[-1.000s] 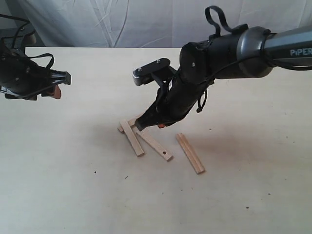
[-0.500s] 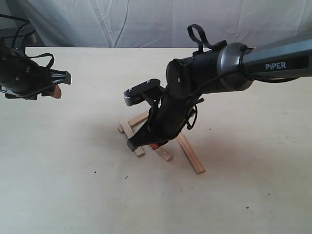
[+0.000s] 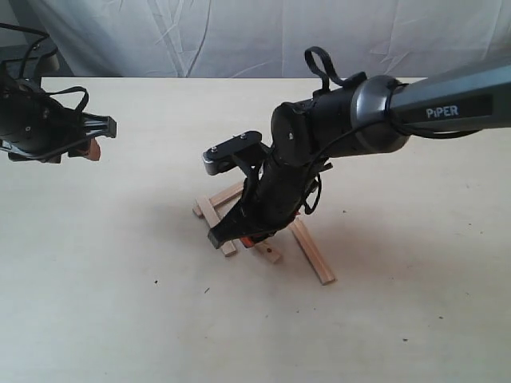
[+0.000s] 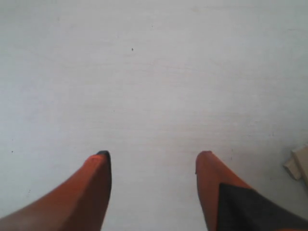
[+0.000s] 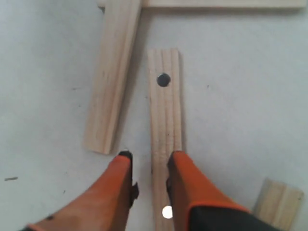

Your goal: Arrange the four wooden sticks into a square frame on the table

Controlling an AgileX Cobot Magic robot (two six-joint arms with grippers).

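Note:
Four tan wooden sticks lie mid-table. The back stick (image 3: 227,194) and left stick (image 3: 214,219) meet at a corner, and the right stick (image 3: 312,252) lies apart. The middle stick (image 3: 272,254) with a dark hole (image 5: 163,79) runs between the orange fingers (image 5: 115,192) of my right gripper (image 5: 150,156). That gripper (image 3: 247,238) is down at the table, open and astride this stick (image 5: 164,115), with one finger against its edge and a gap at the other. My left gripper (image 3: 100,140) hovers open at the far left over the bare table (image 4: 154,72).
A wrinkled white cloth (image 3: 239,36) hangs behind the table. In the right wrist view the left stick (image 5: 113,82), the back stick (image 5: 221,4) and an end of the right stick (image 5: 279,204) surround the gripper. A stick end (image 4: 301,166) shows in the left wrist view.
My right gripper came down and forward from behind the sticks onto the middle stick, then held nearly still. The left arm has not moved.

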